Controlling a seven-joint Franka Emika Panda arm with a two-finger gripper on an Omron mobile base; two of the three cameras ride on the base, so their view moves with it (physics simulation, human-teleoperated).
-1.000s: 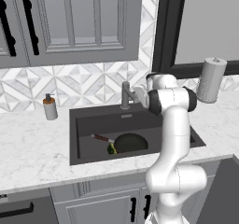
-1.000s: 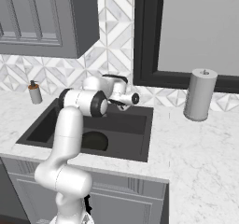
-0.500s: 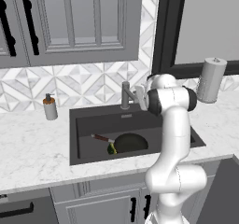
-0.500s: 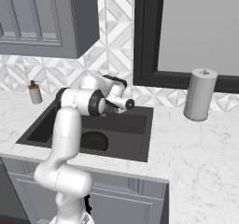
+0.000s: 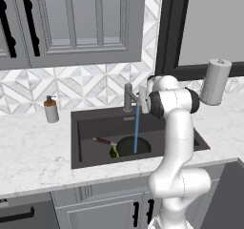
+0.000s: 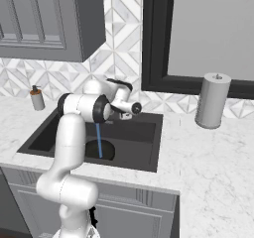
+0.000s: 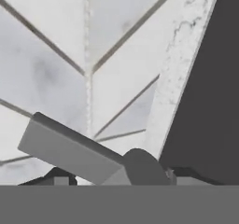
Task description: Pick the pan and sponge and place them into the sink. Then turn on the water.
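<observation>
A blue stream of water [image 5: 136, 129] that had been absent a moment earlier was seen falling from the faucet [image 5: 128, 96] onto the pan [image 5: 133, 146] in the sink [image 5: 90, 128], so the task was judged essentially complete; whether the fingers [image 7: 60, 177] were open or closed could not be told.

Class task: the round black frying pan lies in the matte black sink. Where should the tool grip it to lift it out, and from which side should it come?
Grip the long reddish-brown handle of the round black frying pan, coming from above. The handle sticks out leftward, clear of the blue water stream, and is narrow enough for two fingers; the pan's wide body is not.
</observation>
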